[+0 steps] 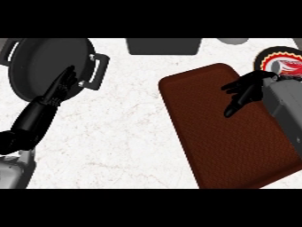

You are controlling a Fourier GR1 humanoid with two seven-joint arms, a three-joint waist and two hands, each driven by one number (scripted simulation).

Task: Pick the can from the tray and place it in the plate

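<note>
The red can is partly visible at the upper right of the head view. The brown tray [235,133], a long rectangle with rounded corners running from the upper middle of the frame down to the lower right, shows only its bare textured floor. The can lies in view on the plate, just beyond the right hand.

The right hand [245,91] sits at the upper right of the frame, over the tray's upper right edge. Its fingers are loosely bent and point down and to the left; whether they wrap around anything cannot be told from here.

Just beyond that hand, at the upper right corner, lies the plate [297,60], pale with a dark patterned rim and the red can lying on it. The forearm covers its lower part.

So the can is off the open tray floor, and it is already on the plate.

At the upper left, a dark pan [39,57] with side handles rests on the white marbled surface [127,128]. The left hand [58,88] lies across the pan's lower edge with fingers straight, holding nothing. A dark grey block [163,45] sits at the top centre.
</note>
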